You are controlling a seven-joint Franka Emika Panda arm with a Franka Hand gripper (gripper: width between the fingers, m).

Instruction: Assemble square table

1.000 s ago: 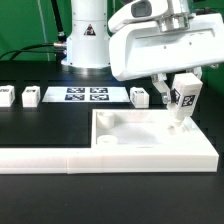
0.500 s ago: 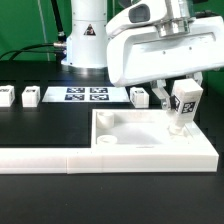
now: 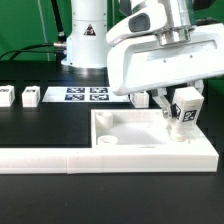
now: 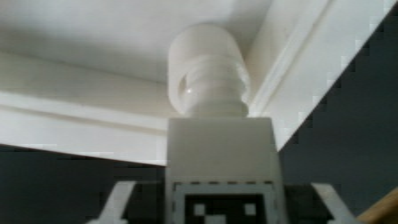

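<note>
The white square tabletop (image 3: 125,131) lies rim up on the black table, against the long white L-shaped border bar (image 3: 60,157). My gripper (image 3: 182,112) is shut on a white block leg (image 3: 184,108) with a black-and-white tag. It holds the leg upright, its threaded end low inside the tabletop's corner on the exterior view's right. In the wrist view the leg (image 4: 217,110) points at that corner of the tabletop (image 4: 71,85), and my fingers (image 4: 125,198) flank its tagged block. Three more legs (image 3: 31,97) stand along the back.
The marker board (image 3: 87,95) lies at the back between the loose legs. One leg (image 3: 139,96) stands just behind the tabletop near my gripper. The robot base (image 3: 85,40) rises at the back.
My gripper has moved only slightly with the leg, its end still at the tabletop corner.
</note>
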